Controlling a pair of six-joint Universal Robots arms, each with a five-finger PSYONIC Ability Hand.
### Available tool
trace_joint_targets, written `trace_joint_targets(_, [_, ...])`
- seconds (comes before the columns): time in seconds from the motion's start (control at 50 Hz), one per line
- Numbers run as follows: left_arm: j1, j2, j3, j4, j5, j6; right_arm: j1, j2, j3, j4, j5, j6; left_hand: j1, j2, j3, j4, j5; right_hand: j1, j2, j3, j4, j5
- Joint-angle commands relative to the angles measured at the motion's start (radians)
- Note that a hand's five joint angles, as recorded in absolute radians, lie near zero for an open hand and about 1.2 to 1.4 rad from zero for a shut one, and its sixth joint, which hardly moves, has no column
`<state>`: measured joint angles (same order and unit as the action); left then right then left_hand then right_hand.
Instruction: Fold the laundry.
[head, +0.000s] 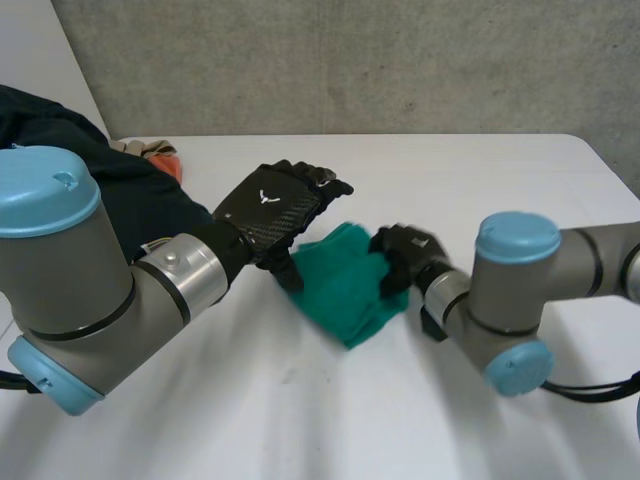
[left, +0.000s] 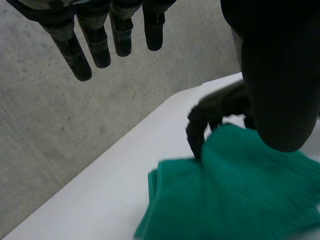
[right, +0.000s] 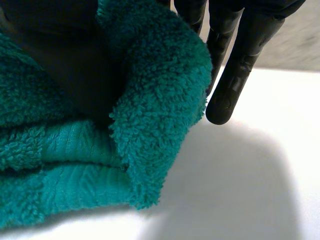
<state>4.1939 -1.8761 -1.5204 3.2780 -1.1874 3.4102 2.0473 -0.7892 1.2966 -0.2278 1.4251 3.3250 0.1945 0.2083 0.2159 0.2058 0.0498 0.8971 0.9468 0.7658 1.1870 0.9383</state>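
A folded green towel (head: 347, 285) lies in the middle of the white table (head: 300, 420). My left hand (head: 272, 210) hovers open over the towel's left edge, its fingers straight and its thumb pointing down at the cloth. In the left wrist view the left hand (left: 95, 45) is spread above the towel (left: 240, 190). My right hand (head: 403, 256) is curled on the towel's right edge. The right wrist view shows a fold of the towel (right: 150, 100) pinched between the thumb and fingers of that right hand (right: 235, 75). The right hand (left: 212, 115) also shows beyond my left thumb.
A pile of dark clothing (head: 110, 180) lies at the table's left rear, with an orange and beige piece (head: 160, 155) beside it. A concrete wall (head: 400, 60) stands behind the table's far edge.
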Motion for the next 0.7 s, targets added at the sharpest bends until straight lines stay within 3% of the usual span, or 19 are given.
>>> trace_joint_targets(0.02, [-0.002,0.000,0.014,0.003,0.000,-0.003,-0.120,0.057,-0.144,0.010,0.024,-0.070,0.060,0.046,0.039,0.049,0.030,0.499,0.449,0.630,0.209,0.283])
trace_joint_targets(0.22, [-0.006,-0.008,0.049,0.005,0.000,-0.003,-0.297,0.258,-0.512,0.093,0.075,-0.188,0.063,0.049,0.042,0.052,0.033,0.499,0.449,0.630,0.209,0.283])
trace_joint_targets(0.32, [-0.012,-0.017,0.066,0.006,0.000,-0.003,-0.396,0.480,-0.926,0.321,0.054,-0.225,0.075,0.061,0.053,0.063,0.045,0.499,0.449,0.630,0.209,0.283])
trace_joint_targets(0.4, [-0.012,-0.024,0.066,0.006,0.000,-0.003,-0.453,0.583,-1.140,0.433,0.012,-0.265,0.075,0.061,0.053,0.063,0.045,0.499,0.449,0.630,0.209,0.283])
trace_joint_targets(0.66, [-0.014,-0.083,0.097,0.006,-0.003,-0.002,-0.555,0.581,-1.152,0.415,0.003,-0.366,0.087,0.073,0.065,0.075,0.057,0.499,0.449,0.630,0.209,0.283])
trace_joint_targets(0.7, [-0.015,-0.084,0.098,0.006,-0.004,-0.003,-0.556,0.581,-1.155,0.409,0.012,-0.407,0.087,0.073,0.065,0.075,0.057,-0.440,-0.489,-0.308,-0.730,-0.656])
